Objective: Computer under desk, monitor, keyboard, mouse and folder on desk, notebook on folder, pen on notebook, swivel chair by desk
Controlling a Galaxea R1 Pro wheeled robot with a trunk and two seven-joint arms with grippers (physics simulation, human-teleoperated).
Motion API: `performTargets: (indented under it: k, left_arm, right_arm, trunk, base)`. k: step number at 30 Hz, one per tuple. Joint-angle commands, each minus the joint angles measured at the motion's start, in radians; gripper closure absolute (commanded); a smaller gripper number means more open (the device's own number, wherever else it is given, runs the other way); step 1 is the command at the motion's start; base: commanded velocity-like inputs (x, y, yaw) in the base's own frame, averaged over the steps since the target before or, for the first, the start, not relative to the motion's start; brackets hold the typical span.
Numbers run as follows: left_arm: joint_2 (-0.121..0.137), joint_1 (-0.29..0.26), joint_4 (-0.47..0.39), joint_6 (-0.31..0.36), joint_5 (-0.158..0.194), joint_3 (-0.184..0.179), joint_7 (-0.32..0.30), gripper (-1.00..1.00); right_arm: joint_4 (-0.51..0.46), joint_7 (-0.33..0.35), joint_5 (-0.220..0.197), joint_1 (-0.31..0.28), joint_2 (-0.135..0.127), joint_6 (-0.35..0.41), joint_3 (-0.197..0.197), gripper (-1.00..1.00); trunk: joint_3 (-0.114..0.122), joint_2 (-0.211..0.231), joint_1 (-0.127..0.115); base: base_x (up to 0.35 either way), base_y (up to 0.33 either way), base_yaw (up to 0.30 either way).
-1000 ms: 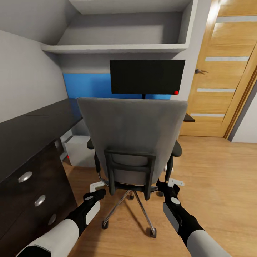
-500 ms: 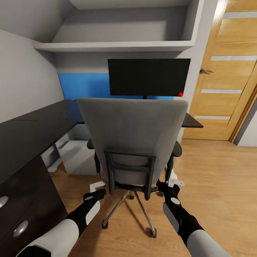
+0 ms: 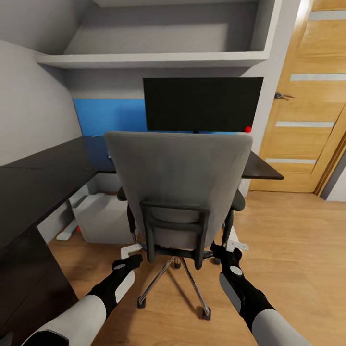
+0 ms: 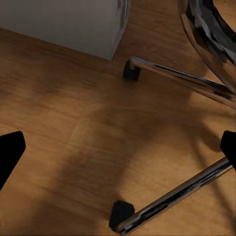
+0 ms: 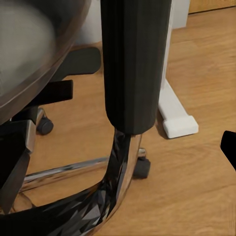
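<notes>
1. Head view: swivel chair [image 3: 178, 182] seen from behind, backrest facing the robot, seat pointed at the desk [image 3: 43, 178]. Monitor [image 3: 203, 104] stands on the desk's far section, above the backrest; red dot at lower corner.
2. Computer [image 3: 98, 216] sits on the wood floor under the desk, just left of the chair.
3. Left gripper [image 3: 126, 264] low beside the chair's left side, near the chrome base; left wrist view shows both fingertips wide apart, only floor and chrome legs with casters between them. Released, grasping nothing.
4. Right gripper [image 3: 226, 253] sits close to the chair's right armrest post; right wrist view shows that black post right in front, one fingertip at the frame edge. Cannot tell whether it is released or clenched, or touching the chair.
5. Step in hand, judged: positioning the chair next to the desk, both arms flanking it.
6. Next move likely calls for easing the chair straight toward the desk, watching the casters against the computer and white desk leg [image 5: 174, 105].
7. Keyboard and folder hidden behind the backrest, if there.
</notes>
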Motion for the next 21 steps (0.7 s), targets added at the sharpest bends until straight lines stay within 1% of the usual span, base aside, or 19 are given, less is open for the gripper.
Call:
performTargets:
  k: [1,8,14,17,21]
  left_arm:
    - [0.001,0.000,-0.001,0.005,0.006,-0.009,0.008,-1.00]
    - [0.001,0.000,-0.002,-0.024,0.008,-0.009,0.007,-1.00]
    - [0.001,0.000,-0.001,-0.026,0.007,-0.009,0.008,-1.00]
    - [0.000,0.000,0.001,-0.025,0.007,-0.009,0.009,-1.00]
    - [0.001,0.000,0.001,-0.026,0.007,-0.009,0.010,-1.00]
  right_arm:
    - [0.000,-0.005,-0.010,-0.001,0.000,-0.006,0.007,-1.00]
    - [0.000,-0.005,-0.009,-0.001,-0.001,-0.006,0.007,-1.00]
    - [0.000,-0.005,-0.009,-0.001,-0.001,-0.006,0.007,-1.00]
    - [0.000,-0.005,-0.009,-0.001,-0.001,-0.006,0.007,-1.00]
    - [0.000,-0.005,-0.009,-0.001,-0.001,-0.006,0.007,-1.00]
  trunk:
    - [-0.001,0.000,0.000]
    - [-0.001,0.000,0.000]
    - [-0.001,0.000,0.000]
    - [-0.001,0.000,0.000]
    - [-0.001,0.000,0.000]
  base:
    - [0.226,0.000,0.000]
    - [0.283,0.000,0.000]
    - [0.238,0.000,0.000]
    - [0.167,0.000,0.000]
    - [0.038,0.000,0.000]
